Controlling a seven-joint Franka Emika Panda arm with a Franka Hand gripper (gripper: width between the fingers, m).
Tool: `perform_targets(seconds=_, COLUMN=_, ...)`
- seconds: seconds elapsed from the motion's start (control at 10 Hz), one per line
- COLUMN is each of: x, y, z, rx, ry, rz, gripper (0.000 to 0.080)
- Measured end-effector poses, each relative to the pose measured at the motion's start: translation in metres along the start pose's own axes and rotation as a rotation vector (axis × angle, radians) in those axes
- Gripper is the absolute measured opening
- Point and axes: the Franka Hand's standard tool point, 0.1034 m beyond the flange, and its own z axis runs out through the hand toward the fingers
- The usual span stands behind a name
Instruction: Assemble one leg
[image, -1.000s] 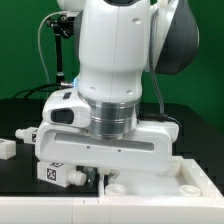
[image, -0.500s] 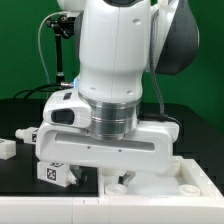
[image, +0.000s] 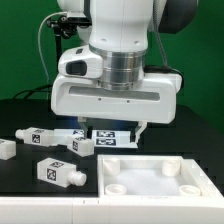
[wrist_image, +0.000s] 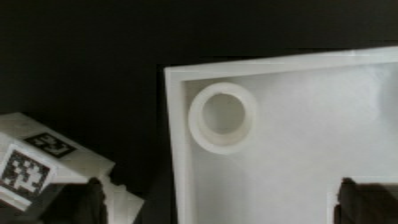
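Plastic, white and smooth, makes the leg (image: 58, 172): a short chunky block with a black-and-white square tag. It lies on its side on the dark table (image: 15, 170), just beside the edge of the flat white panel (image: 160, 180). The panel has raised rims and round sockets (wrist_image: 222, 117). My gripper (image: 110, 128) hangs above them, fingers spread wide, holding nothing. More legs (image: 33, 134) lie apart further back, near the marker board (image: 113, 135).

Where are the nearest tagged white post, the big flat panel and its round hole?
Leg (image: 58, 172), exterior view: middle of its body.
Panel (image: 145, 172), exterior view: bare top face.
Socket (wrist_image: 222, 117), wrist view: inside its ring.
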Motion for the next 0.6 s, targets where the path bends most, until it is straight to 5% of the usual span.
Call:
perform_targets(seconds=0.4, x=-0.003, y=0.001, z=0.004, rx=-0.005, ry=-0.004, rz=-0.197, gripper=0.0649)
perform_targets(seconds=0.6, x=-0.033, y=0.01, z=0.013, rx=-0.013, ry=-0.023, rz=-0.361, gripper=0.0649)
